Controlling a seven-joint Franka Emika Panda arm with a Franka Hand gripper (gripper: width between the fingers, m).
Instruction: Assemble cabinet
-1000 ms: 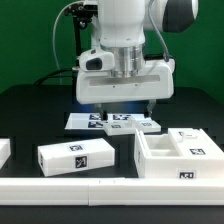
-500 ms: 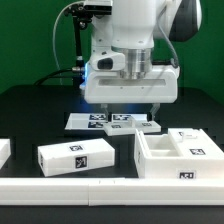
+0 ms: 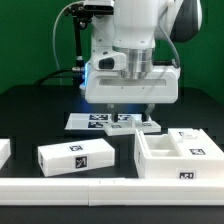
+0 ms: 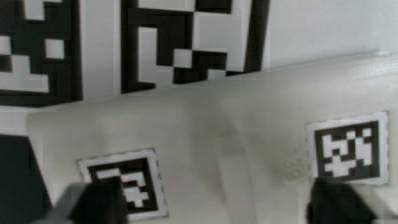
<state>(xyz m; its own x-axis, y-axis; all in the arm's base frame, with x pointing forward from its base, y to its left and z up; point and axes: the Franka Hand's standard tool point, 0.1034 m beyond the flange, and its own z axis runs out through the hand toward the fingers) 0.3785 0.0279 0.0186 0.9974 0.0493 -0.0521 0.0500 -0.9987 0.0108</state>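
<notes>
Cabinet (image 3: 160, 165) lies lengthwise across the exterior view, opening upward; fingers (image 4: 82, 207) spread.

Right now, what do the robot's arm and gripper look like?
The arm is glossy white with a black joint section and a ribbed silver wrist ring. The gripper has a wide white boxy body and dark fingers. Black cables run behind.

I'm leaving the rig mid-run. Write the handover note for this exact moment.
Gripper: low over the table, fingers either side of the raised strip on a white tagged panel by the marker board; whether it grips cannot be told.
Cabinet: near the front, on the exterior view's right, open side up.
Long white block: loose, to the cabinet's left in that view.
Done: nothing I can confirm.
Left: lift the panel, fit the loose parts.
</notes>
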